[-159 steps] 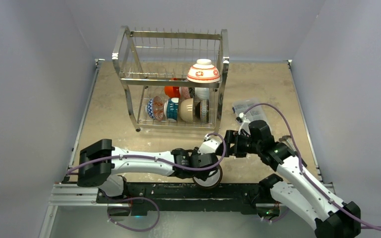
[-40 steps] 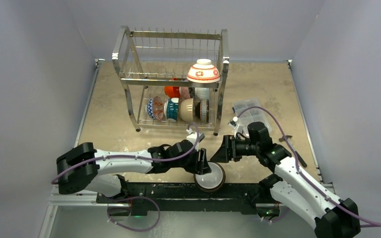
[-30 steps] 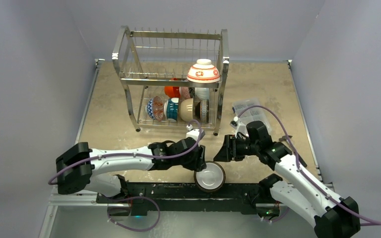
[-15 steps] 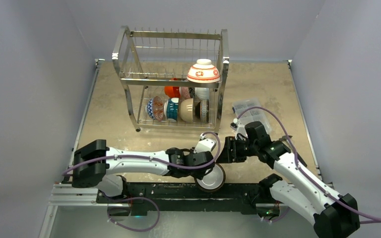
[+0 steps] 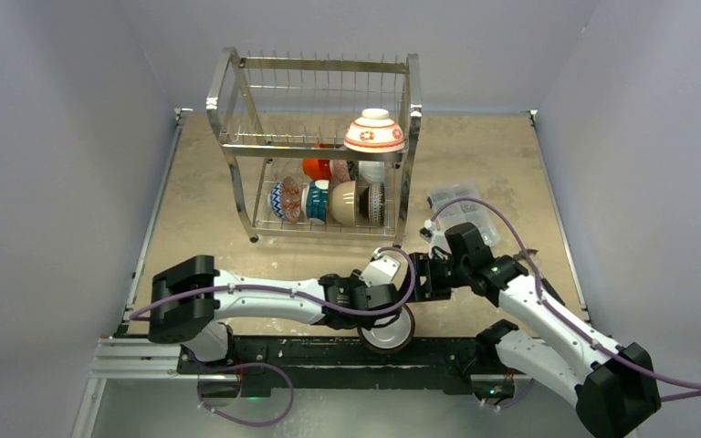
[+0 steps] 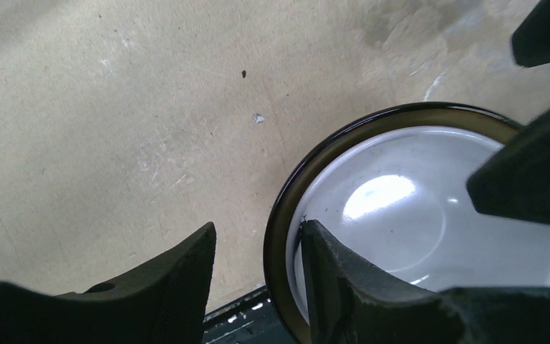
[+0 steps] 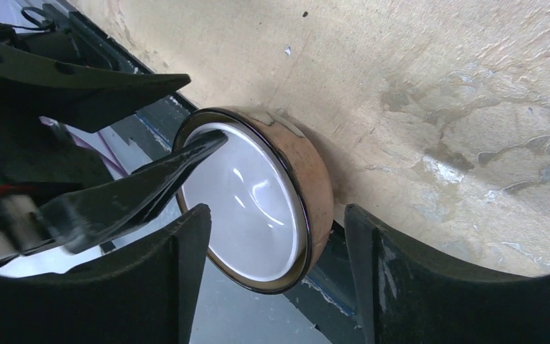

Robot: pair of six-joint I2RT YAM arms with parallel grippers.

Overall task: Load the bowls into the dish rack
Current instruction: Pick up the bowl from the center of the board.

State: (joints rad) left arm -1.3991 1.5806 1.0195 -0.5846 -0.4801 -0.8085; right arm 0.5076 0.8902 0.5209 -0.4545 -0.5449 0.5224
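Observation:
A tan-brown bowl (image 5: pixel 386 330) with a white inside and a dark rim stands upright at the table's near edge. My left gripper (image 5: pixel 391 313) is open and straddles its rim (image 6: pixel 279 215): one finger rests against the inner wall and the other stands apart outside. My right gripper (image 5: pixel 417 276) is open just behind the bowl, and its fingers flank the bowl (image 7: pixel 258 208) without touching it. The steel dish rack (image 5: pixel 315 64) stands at the back. It holds a red-and-white floral bowl (image 5: pixel 374 132) on the upper tier and several bowls (image 5: pixel 329 201) on edge below.
A clear plastic box (image 5: pixel 461 205) lies right of the rack, behind my right arm. The black base rail (image 5: pixel 329 351) runs just below the table's near edge, right under the bowl. Grey walls close in both sides.
My left gripper swung right from beside the bowl and now straddles its rim. My right gripper moved toward the near edge, closer to the bowl. The bowl stays at the near edge.

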